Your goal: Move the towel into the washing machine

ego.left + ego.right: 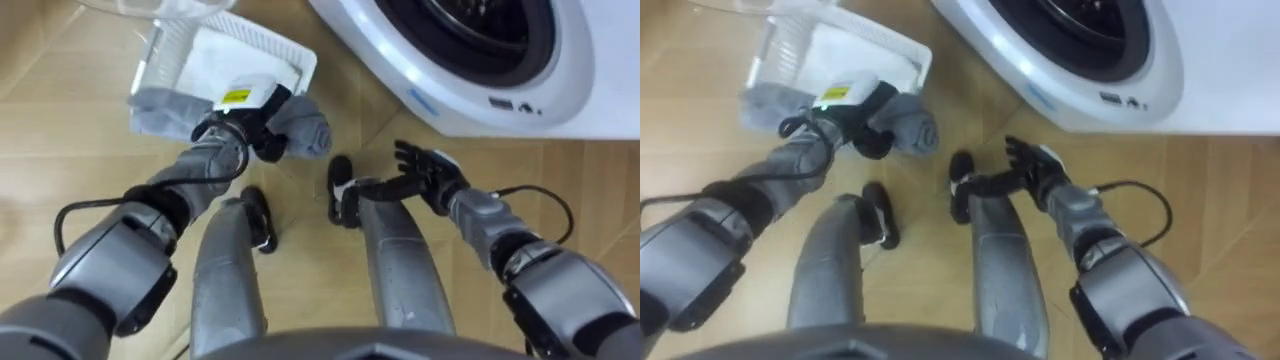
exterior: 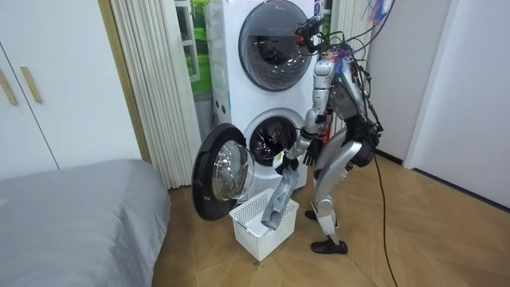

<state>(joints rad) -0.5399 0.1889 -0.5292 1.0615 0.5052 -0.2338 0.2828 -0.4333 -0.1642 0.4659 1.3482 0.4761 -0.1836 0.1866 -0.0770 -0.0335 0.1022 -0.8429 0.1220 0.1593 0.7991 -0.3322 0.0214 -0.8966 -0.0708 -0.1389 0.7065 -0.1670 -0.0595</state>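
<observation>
My left hand (image 1: 252, 132) is shut on a grey towel (image 1: 300, 128) and holds it above the white laundry basket (image 1: 258, 48). In the room view the towel (image 2: 276, 204) hangs from that hand down into the basket (image 2: 263, 229). My right hand (image 1: 425, 170) hovers open and empty over my right knee. The washing machine's round opening (image 1: 480, 30) lies at the upper right; in the room view its door (image 2: 219, 172) stands wide open beside the drum (image 2: 273, 137).
I stand bent at the knees on a wooden floor in front of the stacked machines. A bed (image 2: 72, 215) fills the room view's left, and a curtain (image 2: 151, 88) hangs behind the open door. The basket sits just below the door.
</observation>
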